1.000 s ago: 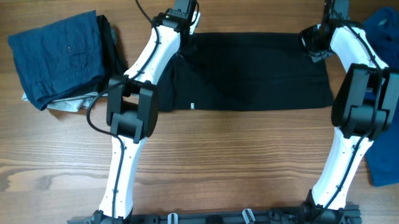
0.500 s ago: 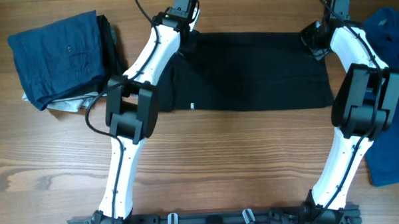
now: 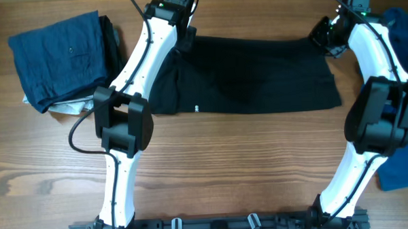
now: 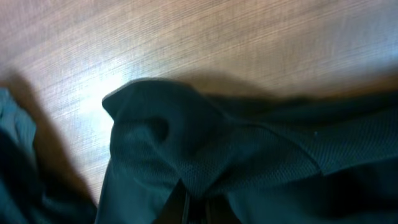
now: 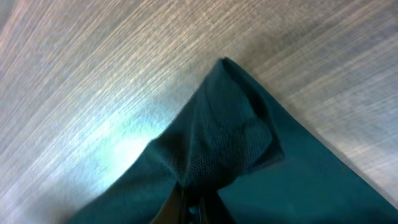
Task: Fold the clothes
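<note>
Black polo shirt (image 3: pixel 257 75) is laid across the far middle of the wooden table (image 3: pixel 226 161), spread as a wide dark band. A small white mark (image 3: pixel 196 108) is seen near its front edge, left of centre.

Left gripper (image 3: pixel 185 37) is set at the shirt's far left corner, jaws closed narrow on a bunch of fabric. In the left wrist view the cloth (image 4: pixel 205 155) is seen pinched at the bottom of frame and drawn up into rumpled folds above the wood.

Right gripper (image 3: pixel 326 37) is set at the far right corner, likewise clamped tight on the shirt. In the right wrist view a pointed corner of the fabric (image 5: pixel 236 137) is gathered into the jaws, with bare wood behind it.

Folded blue garment (image 3: pixel 56 58) is stacked at the left of the table, close beside the shirt, with pale cloth (image 3: pixel 71 109) showing under its front edge. Another blue garment (image 3: pixel 395 26) is lying at the right edge, partly hidden by the right arm.
</note>
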You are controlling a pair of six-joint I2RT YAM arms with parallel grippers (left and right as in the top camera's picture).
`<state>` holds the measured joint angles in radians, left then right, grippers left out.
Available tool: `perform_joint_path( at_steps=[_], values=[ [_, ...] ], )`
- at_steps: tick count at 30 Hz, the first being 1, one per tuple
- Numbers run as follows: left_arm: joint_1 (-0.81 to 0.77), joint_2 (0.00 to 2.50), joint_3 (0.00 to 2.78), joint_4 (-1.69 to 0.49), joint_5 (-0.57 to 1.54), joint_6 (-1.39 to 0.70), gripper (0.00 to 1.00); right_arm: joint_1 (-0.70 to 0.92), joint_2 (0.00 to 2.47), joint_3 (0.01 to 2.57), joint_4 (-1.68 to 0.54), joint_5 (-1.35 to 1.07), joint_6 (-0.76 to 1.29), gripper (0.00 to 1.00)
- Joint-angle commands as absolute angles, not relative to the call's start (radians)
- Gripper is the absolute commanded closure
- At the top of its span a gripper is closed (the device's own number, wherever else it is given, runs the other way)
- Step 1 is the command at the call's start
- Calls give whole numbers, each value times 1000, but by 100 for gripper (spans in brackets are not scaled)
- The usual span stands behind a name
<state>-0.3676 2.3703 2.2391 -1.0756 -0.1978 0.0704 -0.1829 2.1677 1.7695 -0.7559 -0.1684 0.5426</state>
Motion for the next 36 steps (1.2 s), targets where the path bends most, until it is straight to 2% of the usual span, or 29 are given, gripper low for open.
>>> perform_joint_path(
  at_steps=[1, 6, 11, 24, 31, 36],
  values=[
    [-367, 2282, 2237, -1190, -208, 71, 96, -228, 2084, 1774, -870, -187, 467, 96],
    [-377, 2275, 2237, -1307, -54, 71, 93, -267, 2070, 1774, -1029, -208, 366, 96],
    [-398, 2275, 2237, -1370, 32, 71, 94, -292, 2068, 1774, -1134, -205, 322, 95],
    [-422, 2276, 2236, -1532, 38, 10, 94, -296, 2038, 1774, -1372, -15, 296, 96],
    [-423, 2276, 2204, -1553, 38, -36, 89, -296, 2038, 1721, -1387, 7, 289, 96],
    [-423, 2276, 2082, -1487, 38, -46, 89, -296, 2038, 1642, -1327, 7, 291, 96]
  ],
)
